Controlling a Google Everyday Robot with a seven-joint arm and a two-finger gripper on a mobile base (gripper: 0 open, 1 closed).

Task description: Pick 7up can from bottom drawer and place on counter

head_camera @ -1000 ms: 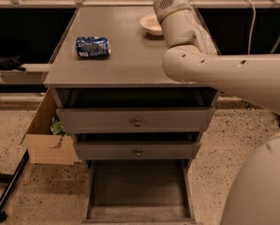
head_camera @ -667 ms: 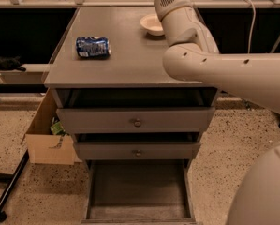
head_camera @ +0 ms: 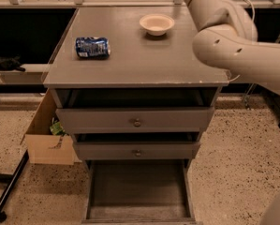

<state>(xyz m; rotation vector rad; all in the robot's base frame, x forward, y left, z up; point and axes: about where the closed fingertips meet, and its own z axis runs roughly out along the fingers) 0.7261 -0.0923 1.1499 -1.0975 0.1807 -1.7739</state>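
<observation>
While my arm (head_camera: pixel 233 36) crossed the right rear of the counter (head_camera: pixel 139 64), my gripper lay beyond the top edge of view, so I could not tell its state. On the counter sat a blue can (head_camera: pixel 92 47) and a bowl (head_camera: pixel 157 24). Below, the drawer (head_camera: pixel 138 191) stood pulled out with its floor exposed. I could not see the 7up can.

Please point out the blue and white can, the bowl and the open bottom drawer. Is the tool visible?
blue and white can (head_camera: pixel 92 47): camera view, middle of its side.
bowl (head_camera: pixel 157 24): camera view, inside of it.
bottom drawer (head_camera: pixel 138 191): camera view, bare floor.
tool: not in view; arm (head_camera: pixel 233 46) cut off at top edge.
</observation>
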